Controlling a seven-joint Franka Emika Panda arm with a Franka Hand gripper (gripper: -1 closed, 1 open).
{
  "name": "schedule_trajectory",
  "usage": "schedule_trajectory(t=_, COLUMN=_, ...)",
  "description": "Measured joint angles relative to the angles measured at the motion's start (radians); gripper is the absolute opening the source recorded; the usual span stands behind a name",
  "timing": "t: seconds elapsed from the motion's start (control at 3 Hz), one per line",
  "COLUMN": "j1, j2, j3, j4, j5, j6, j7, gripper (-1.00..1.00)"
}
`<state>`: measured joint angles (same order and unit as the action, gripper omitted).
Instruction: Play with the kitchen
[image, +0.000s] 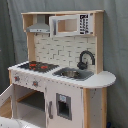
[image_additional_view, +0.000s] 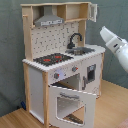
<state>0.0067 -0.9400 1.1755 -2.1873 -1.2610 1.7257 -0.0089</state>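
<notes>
A grey curtain hangs behind everything, and the kitchen (image: 60, 70) stands in front of it on a pale wooden floor (image_additional_view: 112, 107). In both exterior views it fills most of the frame: white body, light-wood side posts, a grey hood (image_additional_view: 49, 21) up top and a white brick-pattern back wall.

Along the worktop, the black hob (image_additional_view: 52, 59) with its red rings sits beside the sink (image_additional_view: 82, 50), and the black faucet (image_additional_view: 74, 39) curves up behind the basin. The worktop ends in a rounded lip (image: 102, 80) past the sink. Two knobs (image_additional_view: 56, 75) sit on the front strip under the hob.

In the second exterior view the windowed oven door (image_additional_view: 72, 104) hangs open, swung sideways and outward, taking up the floor space in front of the cabinet. The arm (image_additional_view: 116, 46), white and bulky, reaches in from the second exterior view's right, level with the sink end and apart from the worktop edge, with open air between them. Its claw is out of frame, so I cannot tell how it stands.
</notes>
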Motion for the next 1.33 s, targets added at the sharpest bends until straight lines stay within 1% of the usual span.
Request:
schedule_trajectory(t=0.33, j1=0.032, j2=-0.003, j3=-0.050, j4=0.000, j5=0.000, j6=-0.086, j7=0.036, gripper=1.00)
schedule_trajectory(t=0.67, j1=0.041, j2=-0.012, j3=-0.103, j4=0.002, j5=0.001, j6=-0.148, j7=0.118, gripper=1.00)
schedule_trajectory(t=1.0, j1=0.047, j2=-0.030, j3=-0.153, j4=0.003, j5=0.006, j6=-0.182, j7=0.203, gripper=1.00)
schedule_trajectory(t=1.33, j1=0.049, j2=-0.053, j3=-0.219, j4=0.003, j5=0.016, j6=-0.200, j7=0.290, gripper=1.00)
